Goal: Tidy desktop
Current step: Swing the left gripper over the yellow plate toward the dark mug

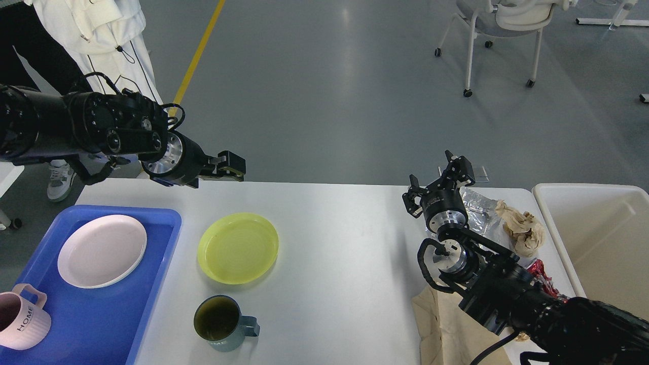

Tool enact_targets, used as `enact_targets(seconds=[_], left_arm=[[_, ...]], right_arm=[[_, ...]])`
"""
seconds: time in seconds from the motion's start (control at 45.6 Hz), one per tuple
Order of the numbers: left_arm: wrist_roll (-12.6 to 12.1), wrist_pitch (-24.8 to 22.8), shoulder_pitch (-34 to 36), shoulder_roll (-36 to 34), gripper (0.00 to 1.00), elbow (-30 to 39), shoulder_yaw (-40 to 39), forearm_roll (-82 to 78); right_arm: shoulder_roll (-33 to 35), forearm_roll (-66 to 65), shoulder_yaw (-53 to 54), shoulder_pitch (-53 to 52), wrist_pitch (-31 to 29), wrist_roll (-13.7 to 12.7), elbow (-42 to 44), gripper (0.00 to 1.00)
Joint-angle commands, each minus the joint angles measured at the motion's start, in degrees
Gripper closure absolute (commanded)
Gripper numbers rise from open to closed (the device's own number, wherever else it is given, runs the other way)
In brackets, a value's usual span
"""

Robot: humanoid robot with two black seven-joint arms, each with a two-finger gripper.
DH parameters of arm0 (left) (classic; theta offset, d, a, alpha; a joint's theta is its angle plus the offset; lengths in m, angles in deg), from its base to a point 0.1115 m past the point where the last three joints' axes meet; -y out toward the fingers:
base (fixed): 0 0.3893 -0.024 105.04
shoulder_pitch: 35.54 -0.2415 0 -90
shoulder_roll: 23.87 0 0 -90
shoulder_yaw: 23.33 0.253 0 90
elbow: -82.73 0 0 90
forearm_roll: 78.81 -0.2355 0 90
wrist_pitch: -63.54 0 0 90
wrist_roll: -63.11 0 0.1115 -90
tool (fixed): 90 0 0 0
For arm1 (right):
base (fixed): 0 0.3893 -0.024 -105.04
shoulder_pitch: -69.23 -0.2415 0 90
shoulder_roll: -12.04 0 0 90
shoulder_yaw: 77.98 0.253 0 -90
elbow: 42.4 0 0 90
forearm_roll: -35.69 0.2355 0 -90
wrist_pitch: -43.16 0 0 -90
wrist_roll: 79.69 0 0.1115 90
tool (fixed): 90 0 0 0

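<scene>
The desktop (345,243) is a large white-grey tabletop. On it lie a yellow plate (238,248) and a teal mug (220,323) at left of centre. Crumpled foil (479,205), a brown paper wad (522,228), a red wrapper (543,271) and a beige cloth (446,324) lie at the right. My left gripper (232,166) hangs over the table's back edge, behind the yellow plate, open and empty. My right gripper (435,173) stands open and empty just left of the foil.
A blue tray (106,324) at the front left holds a white plate (101,251) and a pink mug (17,317). A cream bin (598,238) stands past the right edge. A person (96,30) stands at the back left, and a wheeled chair (502,25) at the back right.
</scene>
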Motion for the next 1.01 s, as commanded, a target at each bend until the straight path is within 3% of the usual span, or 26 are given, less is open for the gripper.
enact_targets(seconds=[0.0, 0.987], left_arm=[[0.2, -0.2, 3.7, 0.6, 0.02, 0.6, 4.6, 0.0], [0.0, -0.7, 1.3, 4.3, 0.02, 0.6, 4.5, 0.0]], right_arm=[[0.0, 0.0, 0.0, -0.1, 0.0, 0.0, -0.1, 0.0], [0.0, -0.1, 0.0, 0.0, 0.0, 0.0, -0.1, 0.0]])
